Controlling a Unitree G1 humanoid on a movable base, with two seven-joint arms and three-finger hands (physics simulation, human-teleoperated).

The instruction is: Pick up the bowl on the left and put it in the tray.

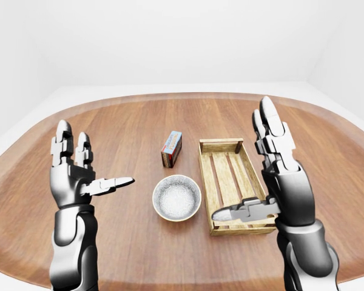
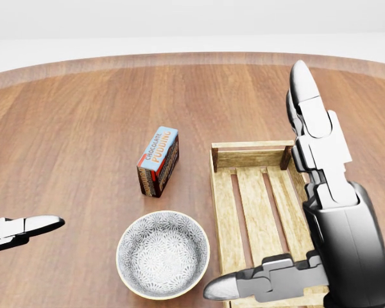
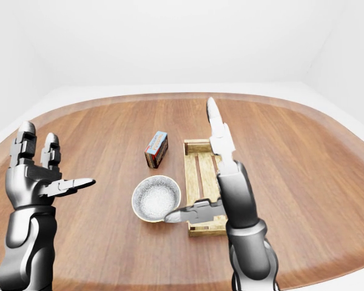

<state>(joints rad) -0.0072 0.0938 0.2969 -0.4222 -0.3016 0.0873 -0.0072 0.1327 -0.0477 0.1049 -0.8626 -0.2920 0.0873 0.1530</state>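
Left-eye view shows the bowl point(image 1: 177, 198) upright on the bench point(image 1: 121, 127), about midway between its side edges, patterned inside bare. It sits just left of the tray point(image 1: 235, 185), whose slats are bare too. A box point(image 1: 171, 148) stands above the bowl in the view. The left hand point(image 1: 70, 182) and right hand point(image 1: 285, 191) hover, fingers spread, holding nothing.

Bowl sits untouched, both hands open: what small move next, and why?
Probably lower the right hand inward toward the bowl. The left hand hangs open, well left of the bowl and touching nothing. The right hand, also open, shows against the empty tray beside the bowl.
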